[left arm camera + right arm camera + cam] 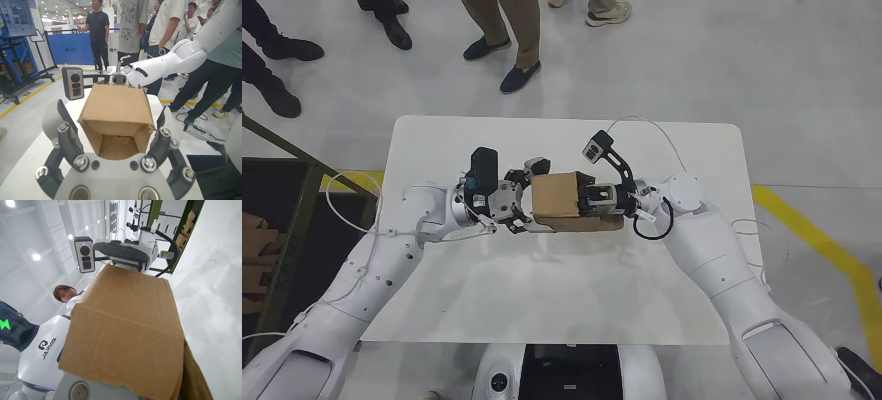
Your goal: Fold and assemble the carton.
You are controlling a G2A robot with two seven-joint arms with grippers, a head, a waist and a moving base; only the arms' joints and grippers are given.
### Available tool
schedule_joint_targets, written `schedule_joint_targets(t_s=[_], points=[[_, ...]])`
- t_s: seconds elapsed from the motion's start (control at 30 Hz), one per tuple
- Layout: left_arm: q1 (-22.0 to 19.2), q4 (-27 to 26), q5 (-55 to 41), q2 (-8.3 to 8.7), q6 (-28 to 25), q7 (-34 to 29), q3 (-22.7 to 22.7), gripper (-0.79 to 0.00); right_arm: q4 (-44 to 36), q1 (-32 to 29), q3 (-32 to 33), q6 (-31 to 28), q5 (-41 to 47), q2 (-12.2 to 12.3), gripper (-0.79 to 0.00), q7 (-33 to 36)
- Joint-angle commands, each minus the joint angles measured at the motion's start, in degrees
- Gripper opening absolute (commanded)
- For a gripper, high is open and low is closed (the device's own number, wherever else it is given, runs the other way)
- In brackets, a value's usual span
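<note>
The carton (560, 195) sat squared-up between the left gripper's (111, 108) spread fingers (65, 117), its near end apparently unclosed. The right gripper's state was untellable.

White table (542, 290) on a pale grey floor (802, 60) marked with yellow lines (812, 235). A green rack (297, 215) holding cardboard stood beside the table. Blue barrier panels (75, 47) and a screen (18, 18) on a wheeled stand lay beyond; round ceiling lights (36, 256) were lit.
</note>
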Motion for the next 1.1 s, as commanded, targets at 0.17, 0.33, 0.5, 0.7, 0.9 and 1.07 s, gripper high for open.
schedule_joint_targets(t_s=[0.17,0.33,0.5,0.7,0.9,1.07], points=[[0.95,0.64,-0.86,0.00,0.00,2.41,-1.96,0.000,0.46,-0.12,0.59,-0.19,1.67,-0.01,-0.785,0.29],[2.33,1.95,-1.62,0.22,0.00,3.59,-3.97,0.000,1.26,-0.19,2.07,-0.69,3.36,0.23,-0.785,0.86],[3.01,1.34,-1.09,0.46,0.00,0.92,-2.59,0.000,0.82,-0.37,2.73,-0.56,3.55,0.43,-0.785,1.25],[1.42,2.78,-3.75,0.17,0.00,-1.34,-0.05,0.000,-0.30,-0.89,2.98,-0.52,4.66,0.42,-0.785,1.38],[0.18,1.16,-2.38,-0.14,0.00,-1.93,1.57,0.000,-1.16,-1.59,2.40,-0.58,4.52,0.26,-0.785,0.59],[-0.92,1.16,-1.74,-0.47,0.00,-1.74,2.44,0.000,-1.03,-1.75,1.48,-0.48,4.54,-0.06,-0.785,-0.11]])
